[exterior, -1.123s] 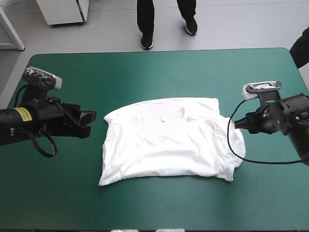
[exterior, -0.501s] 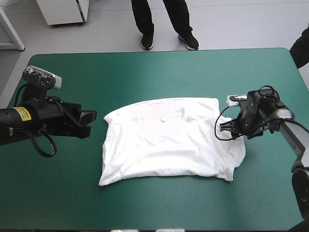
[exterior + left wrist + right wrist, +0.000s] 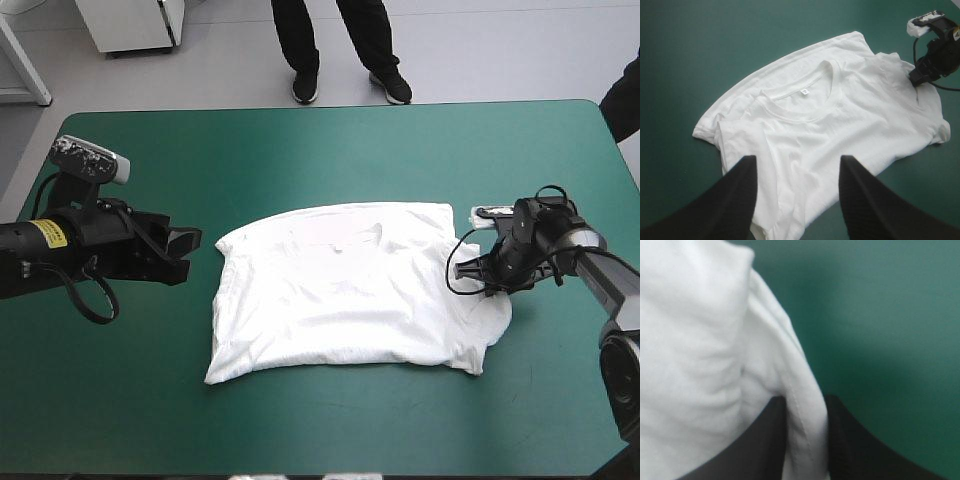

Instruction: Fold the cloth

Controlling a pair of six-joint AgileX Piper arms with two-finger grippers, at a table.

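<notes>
The white T-shirt [image 3: 345, 290] lies spread flat at the table's middle, collar toward the far edge. My right gripper [image 3: 480, 280] is down at its right sleeve. In the right wrist view, a fold of the sleeve [image 3: 695, 355] runs between the fingers, and the right gripper [image 3: 805, 407] is closing on it. My left gripper [image 3: 185, 255] hovers open just off the shirt's left edge. In the left wrist view the left gripper [image 3: 797, 162] has its fingers wide apart, with the T-shirt [image 3: 830, 115] ahead of them and the right gripper [image 3: 922, 72] at the far sleeve.
The teal-green cover [image 3: 330, 150] stretches broadly from the shirt to the far edge. A narrower strip of it [image 3: 330, 425] runs along the front edge.
The right arm has swung its wrist round and come down onto the shirt's right sleeve, bunching it slightly. The left arm has not moved.
</notes>
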